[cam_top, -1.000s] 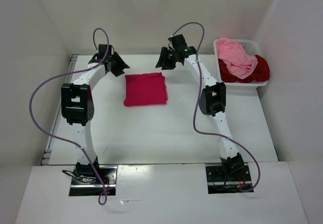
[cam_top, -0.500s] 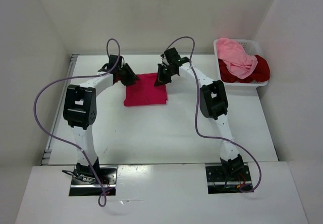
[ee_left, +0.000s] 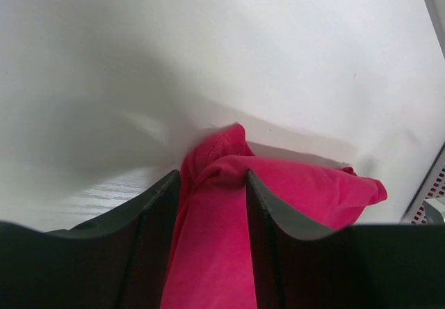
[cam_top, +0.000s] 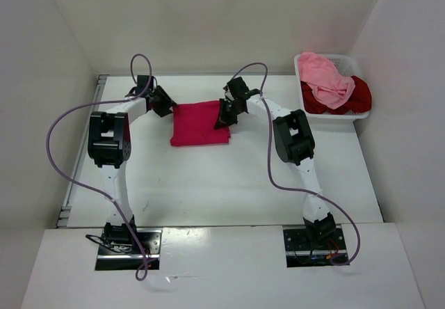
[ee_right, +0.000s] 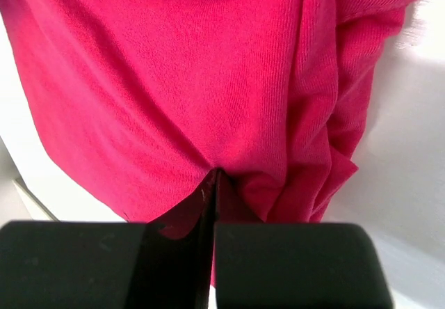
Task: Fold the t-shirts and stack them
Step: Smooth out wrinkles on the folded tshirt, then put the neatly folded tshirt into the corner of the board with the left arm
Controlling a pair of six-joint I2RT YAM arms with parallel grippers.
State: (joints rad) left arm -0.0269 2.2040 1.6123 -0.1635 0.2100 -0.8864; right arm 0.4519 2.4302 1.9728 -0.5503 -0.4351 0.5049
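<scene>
A folded crimson-pink t-shirt (cam_top: 201,124) lies on the white table (cam_top: 208,184) between the two arms. My left gripper (cam_top: 165,104) is at its far left corner, and in the left wrist view the gripper (ee_left: 212,178) is partly open around a bunched fold of that shirt (ee_left: 313,191). My right gripper (cam_top: 224,114) sits at the middle of the right edge. Its jaws (ee_right: 215,175) are pressed together, pinching the shirt's (ee_right: 174,65) edge. A light pink t-shirt (cam_top: 324,76) and a dark red t-shirt (cam_top: 353,94) lie crumpled in the basket.
The white mesh basket (cam_top: 303,107) stands at the table's far right, against the side wall. White walls enclose the table at the back and on both sides. Purple cables loop off both arms.
Both grippers have come in from behind the crimson-pink shirt onto its far left corner and right edge. The right gripper has shut on the cloth, and the shirt's far edge is now bunched.
</scene>
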